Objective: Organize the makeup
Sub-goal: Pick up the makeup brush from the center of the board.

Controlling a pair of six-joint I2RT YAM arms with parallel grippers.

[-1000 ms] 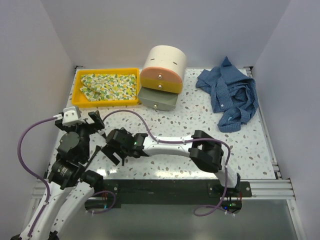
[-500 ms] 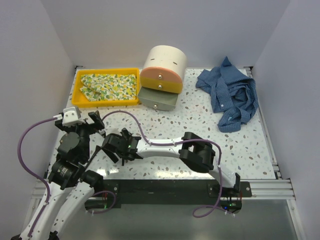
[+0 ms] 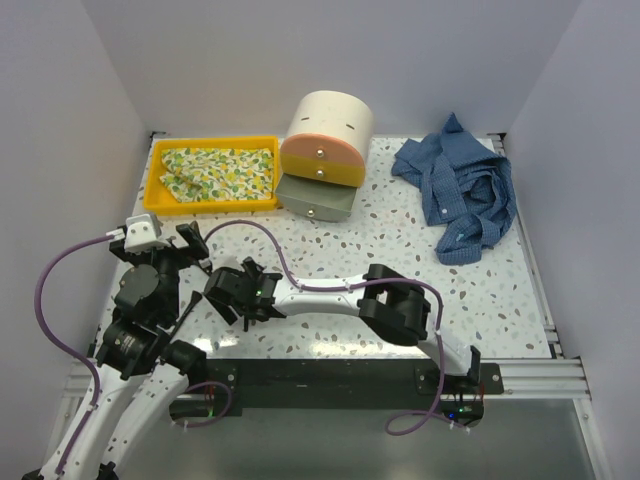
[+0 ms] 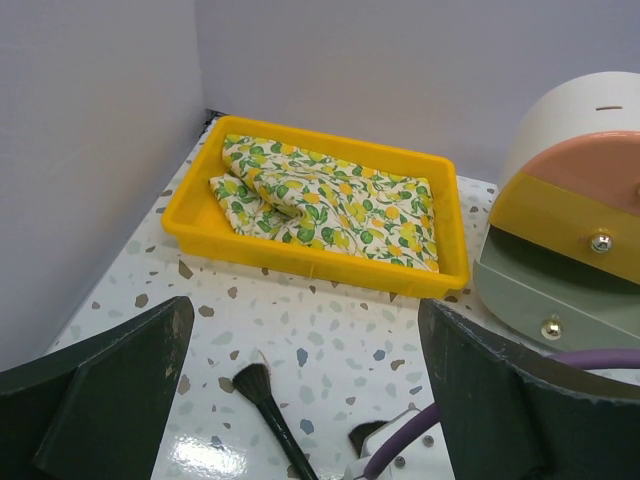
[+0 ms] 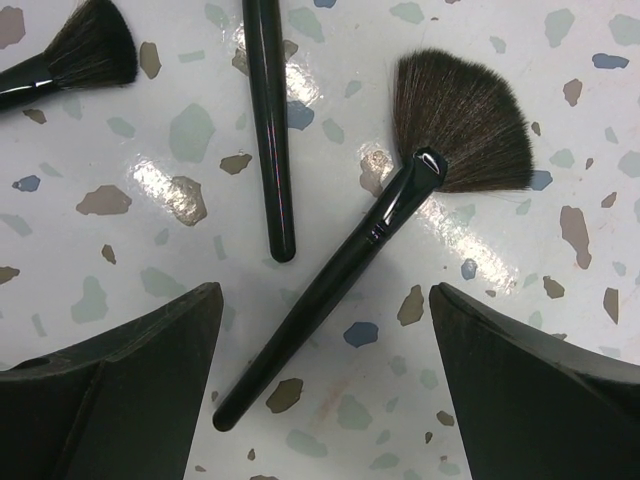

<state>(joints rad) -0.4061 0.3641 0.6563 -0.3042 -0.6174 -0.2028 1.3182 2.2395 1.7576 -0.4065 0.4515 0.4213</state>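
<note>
Three brushes: flat on the speckled table (image 3: 400, 240), near its left front, under the right gripper (image 5: 322, 330).
Fan brush (image 5: 380, 235): head up to the right, handle slanting down left, between the right fingers (image 5: 130, 380), touching neither.
Second brush (image 5: 268, 130): a straight handle and a bushy head show, just beside the fan brush, not touching.
Third brush (image 5: 85, 50): its bushy head and handle show, apart from both.
Right gripper: jaws wide apart, holding nothing.
Left gripper (image 4: 305, 310): jaws wide apart, holding nothing, facing the tray (image 4: 300, 262).
Tray: yellow, back left, a leaf cloth (image 4: 330, 200) inside.
Blue cloth (image 3: 460, 195): crumpled, back right.
</note>
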